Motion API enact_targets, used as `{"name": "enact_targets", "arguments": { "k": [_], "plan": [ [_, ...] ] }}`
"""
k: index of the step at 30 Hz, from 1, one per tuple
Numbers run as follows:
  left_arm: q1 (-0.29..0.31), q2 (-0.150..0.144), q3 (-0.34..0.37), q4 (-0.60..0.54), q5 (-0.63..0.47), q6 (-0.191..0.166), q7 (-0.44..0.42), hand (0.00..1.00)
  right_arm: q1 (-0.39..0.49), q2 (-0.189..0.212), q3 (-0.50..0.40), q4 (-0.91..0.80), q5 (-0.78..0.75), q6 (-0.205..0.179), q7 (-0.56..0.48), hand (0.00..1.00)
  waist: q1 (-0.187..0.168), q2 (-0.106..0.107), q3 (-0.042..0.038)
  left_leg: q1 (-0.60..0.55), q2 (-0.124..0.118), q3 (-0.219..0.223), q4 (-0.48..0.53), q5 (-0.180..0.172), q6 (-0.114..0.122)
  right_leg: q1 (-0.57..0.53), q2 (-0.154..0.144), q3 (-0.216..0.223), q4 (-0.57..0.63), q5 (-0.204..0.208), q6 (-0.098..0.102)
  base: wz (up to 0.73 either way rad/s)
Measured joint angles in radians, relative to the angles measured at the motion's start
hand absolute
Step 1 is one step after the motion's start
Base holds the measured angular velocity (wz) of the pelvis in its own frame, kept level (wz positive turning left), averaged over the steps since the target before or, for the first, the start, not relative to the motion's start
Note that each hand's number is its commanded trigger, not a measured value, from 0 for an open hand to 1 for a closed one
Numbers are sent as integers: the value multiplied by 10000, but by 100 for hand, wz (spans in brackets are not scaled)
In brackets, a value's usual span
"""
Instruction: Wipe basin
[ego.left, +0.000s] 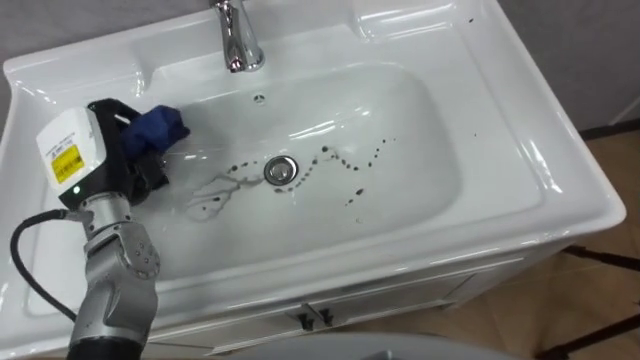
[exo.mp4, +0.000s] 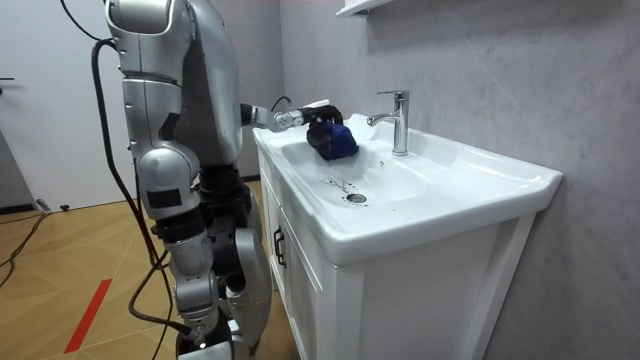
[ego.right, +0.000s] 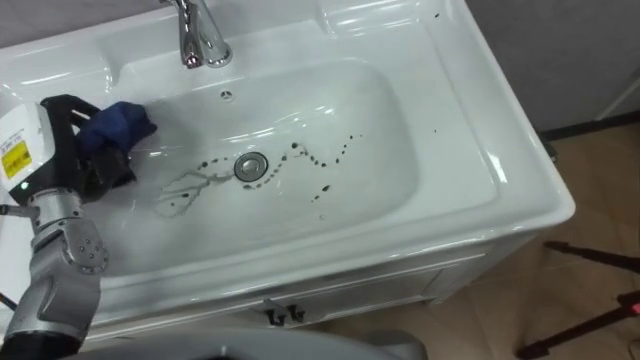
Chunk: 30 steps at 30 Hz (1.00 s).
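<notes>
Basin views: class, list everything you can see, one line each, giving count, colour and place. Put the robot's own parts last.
basin: one, white, set in the cabinet top
tap: one, chrome, at the back rim, middle
drain: one, metal, in the bowl's bottom
spots: many, dark, trailing across the bowl on both sides of the drain
cloth: one, blue, in the left hand, above the bowl's left side
cabinet: one, white, under the basin
shelf: one, white, on the wall above the tap
floor: wood-coloured, with one red strip
left hand: one, black, curled round the cloth at the bowl's left side
</notes>
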Motion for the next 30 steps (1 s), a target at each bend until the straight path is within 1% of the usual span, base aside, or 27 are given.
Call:
{"name": "enact_targets", "arguments": {
  "k": [2,7,10,12,16,17,22,26,30],
  "plan": [
    [3,-1,-12,-1,33,54,-29,100,-2,-3,0,-9,-18,-5,-36,0,4,4,-2,-3,3,7,0,0,0,14,0,-20,3,0,0,0],
    [4,-1,-43,0,639,137,-235,100,-74,-35,0,-48,-127,-10,-128,0,-31,14,-8,-6,5,40,-1,0,0,7,-10,-59,11,0,0,1],
    [7,1,-224,312,648,247,-282,100,-135,-48,28,-47,-122,2,-111,0,-42,13,-7,14,8,96,-1,0,0,3,-11,-38,10,0,0,0],
    [7,1,-455,503,647,339,-465,100,-163,-44,118,-48,-120,0,-96,0,-68,22,-13,15,8,96,0,0,0,-14,-10,-35,7,0,0,0],
    [8,1,-784,842,646,351,-604,100,-166,-60,304,-47,-103,1,-110,0,-55,-2,2,36,8,136,-4,0,0,-4,-5,26,12,0,0,-4],
    [8,1,-848,1004,646,348,-677,100,-169,-58,305,-68,-101,-1,-106,0,-69,10,-5,33,8,139,-7,0,0,4,-5,38,13,0,0,-5],
    [-1,4,-880,1259,694,452,-879,100,-136,-64,300,-190,-130,29,-95,0,-77,4,-1,17,9,198,-6,0,0,-43,2,80,-1,0,0,-1],
    [-28,4,-893,1717,1172,475,-1223,100,-166,-64,296,-167,-168,116,-106,0,-106,-5,-1,-1,8,203,-9,-1,1,-74,3,104,9,0,0,-2],
    [-49,4,-937,1756,1763,494,-1705,100,-162,-62,294,-243,-171,122,-112,0,-163,-15,-2,-59,11,241,-7,-2,1,-142,-3,85,29,0,0,0]
  ]
}}
